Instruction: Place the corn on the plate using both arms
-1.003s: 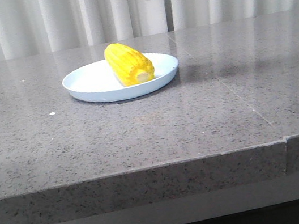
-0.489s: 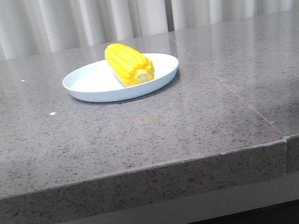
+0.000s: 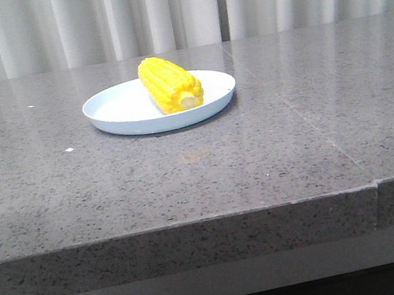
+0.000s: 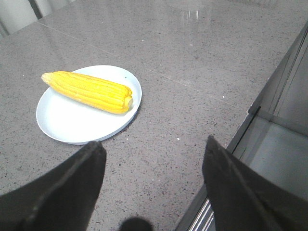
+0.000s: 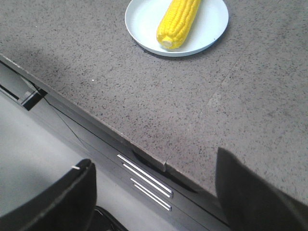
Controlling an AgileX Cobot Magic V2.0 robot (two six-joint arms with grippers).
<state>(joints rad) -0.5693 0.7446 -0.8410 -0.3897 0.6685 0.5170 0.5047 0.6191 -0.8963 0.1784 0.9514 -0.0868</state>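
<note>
Front view: corn (image 3: 170,84) laid flat across plate (image 3: 119,109) on counter (image 3: 187,179), so rolling prevented. Left gripper (image 4: 151,187), right gripper (image 5: 154,192) spread, nothing held.

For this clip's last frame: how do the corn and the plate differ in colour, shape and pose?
The corn is bright yellow with rows of kernels; the plate is plain and pale, nearly white. The corn is a short, rounded cob lying on its side; the plate is round, shallow and flat on the table. The corn is shorter than the plate is wide and lies with one end sticking out over its rim. Both are free of any gripper.
</note>
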